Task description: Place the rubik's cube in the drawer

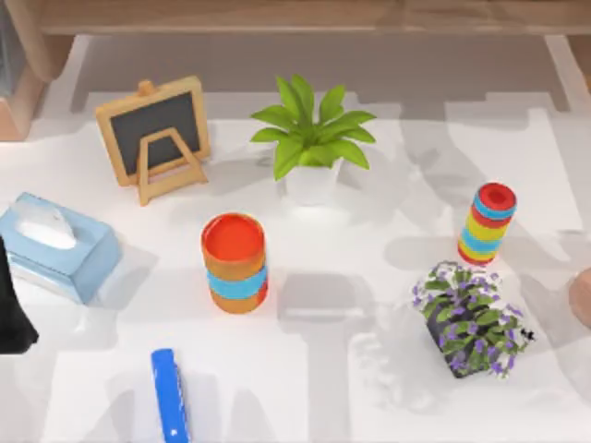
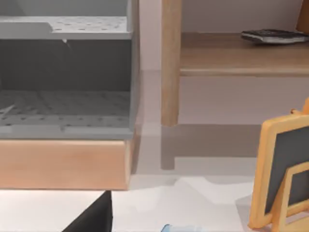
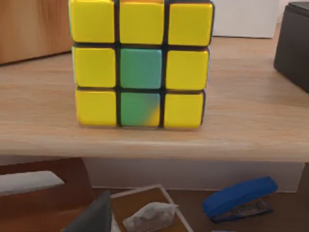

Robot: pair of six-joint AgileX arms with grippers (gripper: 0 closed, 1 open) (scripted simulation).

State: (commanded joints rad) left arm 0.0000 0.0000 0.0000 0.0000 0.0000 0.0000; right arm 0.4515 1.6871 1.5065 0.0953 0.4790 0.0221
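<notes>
1. Your right wrist camera faced the rubik's cube (image 3: 140,64), upright on a wooden shelf (image 3: 241,130), a blue stapler (image 3: 240,198) below at five o'clock.
2. Your left arm (image 1: 13,309) sat at the table's nine o'clock edge.
3. You could not tell either gripper's finger state.

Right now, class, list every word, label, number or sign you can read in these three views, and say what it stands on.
None can be read.
Chalkboard: its dark face is blank.
Tissue box: no print shows.
Rubik's cube: plain yellow and green squares, no logo.
Blue stapler: no brand visible.
Dark flat object on the shelf: too small to tell.
</notes>
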